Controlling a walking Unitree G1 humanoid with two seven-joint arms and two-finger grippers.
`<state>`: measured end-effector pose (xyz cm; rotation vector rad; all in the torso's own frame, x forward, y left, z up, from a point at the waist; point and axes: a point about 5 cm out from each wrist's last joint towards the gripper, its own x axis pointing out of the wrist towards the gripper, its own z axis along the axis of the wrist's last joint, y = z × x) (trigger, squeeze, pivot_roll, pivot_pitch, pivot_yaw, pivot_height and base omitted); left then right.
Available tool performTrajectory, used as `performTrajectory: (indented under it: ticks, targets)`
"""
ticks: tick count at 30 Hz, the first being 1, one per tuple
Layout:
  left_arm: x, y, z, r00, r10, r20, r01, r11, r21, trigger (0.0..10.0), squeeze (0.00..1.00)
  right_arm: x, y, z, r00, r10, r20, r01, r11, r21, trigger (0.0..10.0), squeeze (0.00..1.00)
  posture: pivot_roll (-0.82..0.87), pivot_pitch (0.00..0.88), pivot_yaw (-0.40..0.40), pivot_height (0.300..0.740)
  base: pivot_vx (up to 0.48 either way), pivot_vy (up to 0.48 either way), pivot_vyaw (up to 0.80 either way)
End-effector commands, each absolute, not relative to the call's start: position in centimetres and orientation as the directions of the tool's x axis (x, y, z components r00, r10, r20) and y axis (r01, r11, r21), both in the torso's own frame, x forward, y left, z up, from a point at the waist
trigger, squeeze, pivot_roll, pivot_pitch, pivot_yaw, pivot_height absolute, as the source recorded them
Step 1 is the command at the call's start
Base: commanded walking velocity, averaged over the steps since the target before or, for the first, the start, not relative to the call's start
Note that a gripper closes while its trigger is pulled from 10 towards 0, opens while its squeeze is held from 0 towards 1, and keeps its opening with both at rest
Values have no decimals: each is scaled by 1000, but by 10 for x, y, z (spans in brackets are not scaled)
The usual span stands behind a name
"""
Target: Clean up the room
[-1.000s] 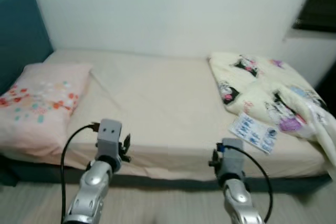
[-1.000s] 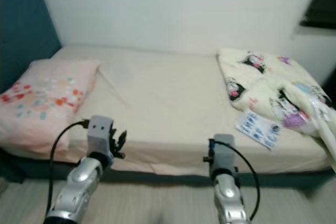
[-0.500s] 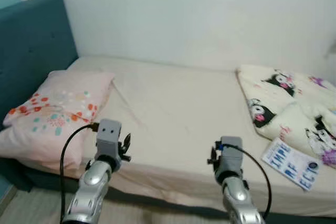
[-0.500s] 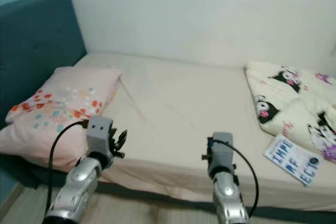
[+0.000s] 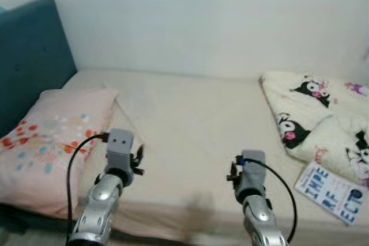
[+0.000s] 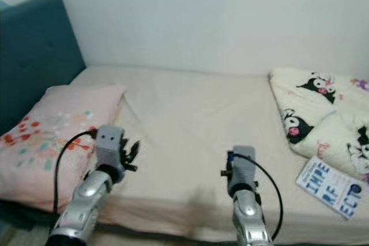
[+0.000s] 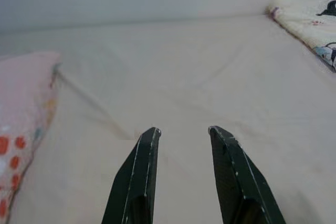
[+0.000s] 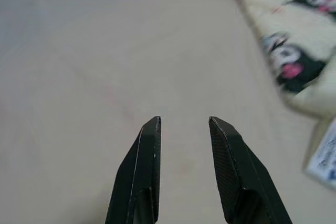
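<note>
Hovering empty, left gripper (image 7: pixel 181 132) and right gripper (image 8: pixel 184 124) both spread; crumpled cartoon-print cream blanket (image 5: pixel 323 119) and blue-lettered white booklet (image 5: pixel 331 191) awaiting tidying beyond right gripper

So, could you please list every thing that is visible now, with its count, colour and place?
Bed: one, cream sheet, along the white wall.
Headboard: one, teal, at the robot's left end of the bed.
Pillow: one, pink with red and teal dots, on the bed beside the headboard.
Blanket: one, cream with black cartoon figures, bunched at the right end of the bed.
Booklet: one, white with blue letters, on the bed by the blanket.
Left gripper: one, black, jaws open, above the sheet.
Right gripper: one, black, jaws open, above the sheet.
</note>
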<state>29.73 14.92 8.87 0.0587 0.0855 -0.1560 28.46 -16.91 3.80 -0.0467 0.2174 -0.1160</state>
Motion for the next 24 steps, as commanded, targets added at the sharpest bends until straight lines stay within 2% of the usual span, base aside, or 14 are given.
performTrajectory:
  ticks: [1,6,12,24]
  targets:
    - [295,155,84,985,-136,-107,143,988,56,10000,0,284,-162,35,969,-104,-223,96,994,-49,10000,0,90,0,-69,740,319,0,0]
    - [295,156,84,985,-132,-108,138,989,56,10000,0,284,-162,35,969,-103,-223,94,994,-48,10000,0,91,0,-71,740,308,0,0]
    - [294,162,80,989,-76,-130,84,995,58,10000,0,288,-163,38,970,-98,-221,90,995,-48,10000,0,92,0,-75,740,0,0,0]
    - [294,165,81,990,-67,-123,76,994,74,10000,0,289,-161,39,972,-82,-219,76,996,-36,10000,0,91,0,-71,740,0,0,0]
